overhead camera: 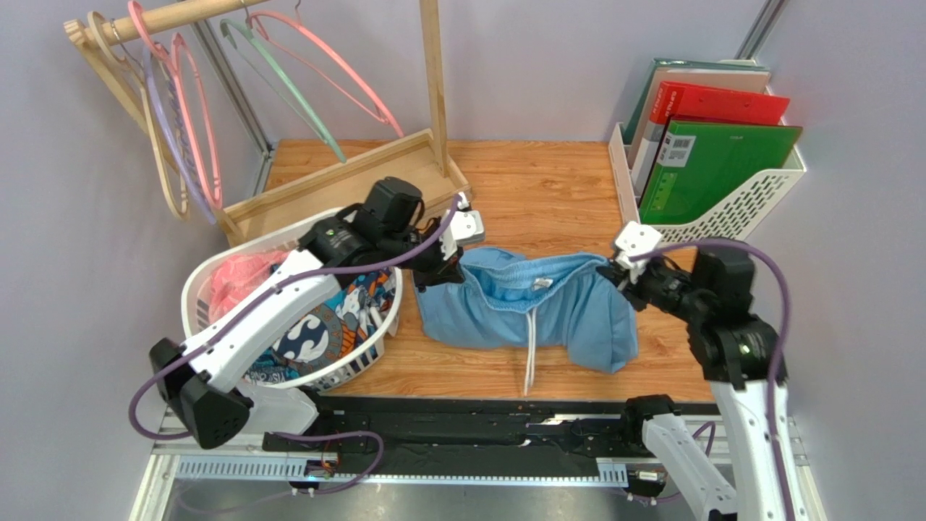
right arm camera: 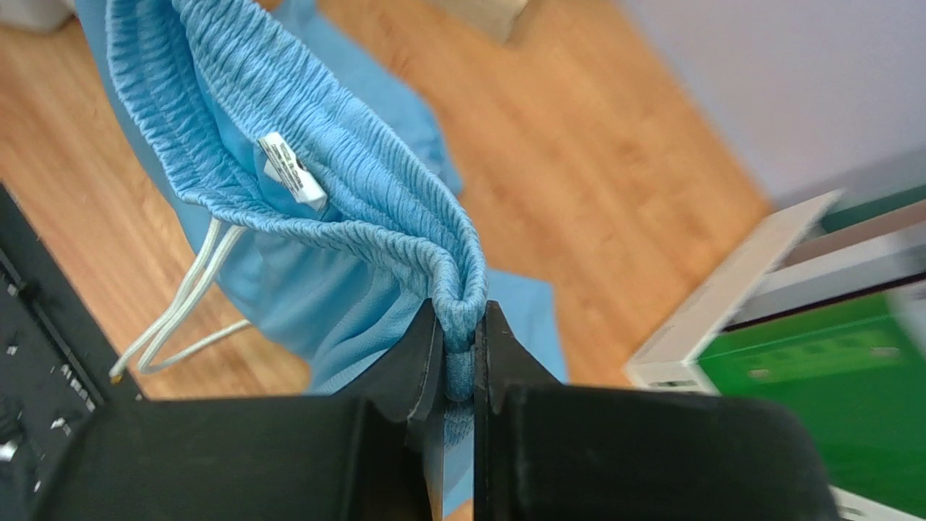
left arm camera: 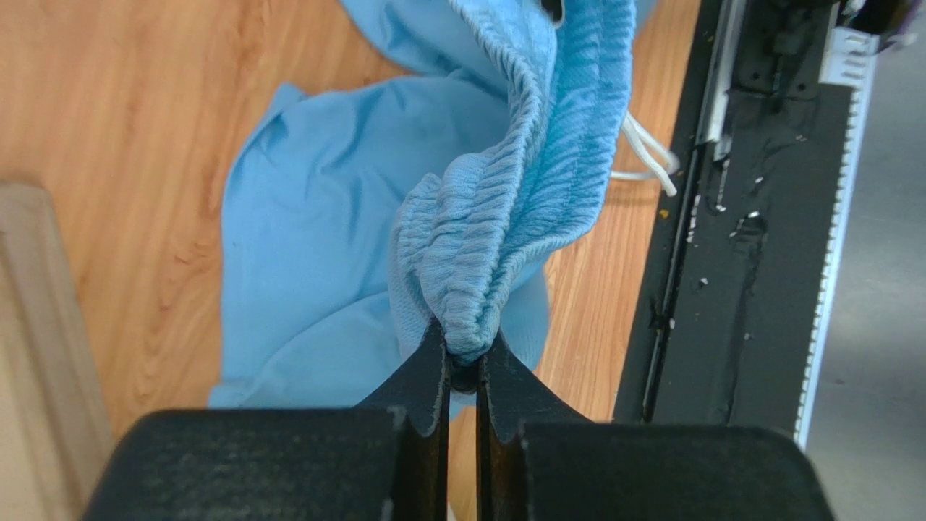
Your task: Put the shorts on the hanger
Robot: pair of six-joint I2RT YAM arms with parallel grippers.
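Shorts (overhead camera: 522,309) on wooden tabletop (overhead camera: 543,185), lilac walls (overhead camera: 543,65)

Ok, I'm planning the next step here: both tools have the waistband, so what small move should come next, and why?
Probably open both tools together. The left tool and right tool are each shut on opposite ends of the waistband of the shorts, and the legs lie slack on the table. Letting go evenly should let the shorts down on the table, waistband spread.

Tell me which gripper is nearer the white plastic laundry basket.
Left. The left gripper pinches the light blue fabric shorts just beside the white plastic laundry basket; the right gripper grips their opposite waistband end, across the shorts from it.
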